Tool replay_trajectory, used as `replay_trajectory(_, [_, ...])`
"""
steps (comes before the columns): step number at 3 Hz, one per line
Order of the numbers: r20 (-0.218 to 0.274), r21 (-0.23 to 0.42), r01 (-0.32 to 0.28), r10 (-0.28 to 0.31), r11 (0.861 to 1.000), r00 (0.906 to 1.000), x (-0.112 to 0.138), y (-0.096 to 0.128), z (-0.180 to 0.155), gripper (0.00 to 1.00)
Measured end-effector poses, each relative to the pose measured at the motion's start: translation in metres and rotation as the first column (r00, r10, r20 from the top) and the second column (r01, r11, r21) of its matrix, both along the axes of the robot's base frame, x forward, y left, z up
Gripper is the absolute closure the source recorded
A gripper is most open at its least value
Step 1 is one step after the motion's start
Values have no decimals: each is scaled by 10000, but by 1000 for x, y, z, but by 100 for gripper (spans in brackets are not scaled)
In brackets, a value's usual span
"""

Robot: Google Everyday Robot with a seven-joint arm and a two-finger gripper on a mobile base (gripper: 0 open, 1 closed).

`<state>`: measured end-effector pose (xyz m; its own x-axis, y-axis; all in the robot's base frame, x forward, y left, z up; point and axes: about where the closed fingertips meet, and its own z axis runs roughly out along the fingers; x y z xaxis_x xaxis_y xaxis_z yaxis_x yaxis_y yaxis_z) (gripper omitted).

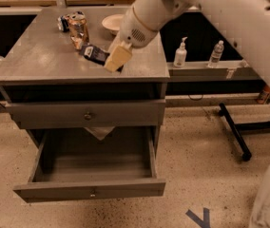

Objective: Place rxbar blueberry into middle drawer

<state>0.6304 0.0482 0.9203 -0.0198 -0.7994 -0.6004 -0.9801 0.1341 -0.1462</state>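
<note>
The rxbar blueberry (94,54), a dark flat bar with pale print, sticks out to the left from between my gripper's tan fingers (118,57). My gripper (112,62) is shut on it, just above the front middle of the grey cabinet top (40,61). The middle drawer (91,192) is pulled open below, nothing lying inside its grey box. The like-fronted drawer above it (85,114) is closed.
A crushed coppery can (78,28) and another can (62,22) stand at the back of the cabinet top, beside a pale bowl (111,23). A white paper corner (99,132) hangs above the open drawer. Bottles (180,53) stand on a shelf to the right.
</note>
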Motion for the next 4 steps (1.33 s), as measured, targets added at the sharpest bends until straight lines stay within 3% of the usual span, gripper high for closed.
replay_trajectory(1, [-137, 50, 347, -346, 9994, 9993, 3, 3, -32, 100])
replay_trajectory(2, [-190, 575, 330, -320, 9978, 9993, 7, 1, -44, 100])
replay_trajectory(3, [-716, 2037, 240, -96, 9787, 9974, -1, 1, -104, 100])
replay_trajectory(4, [-713, 4575, 803, -535, 8856, 9960, -3, -7, -184, 100])
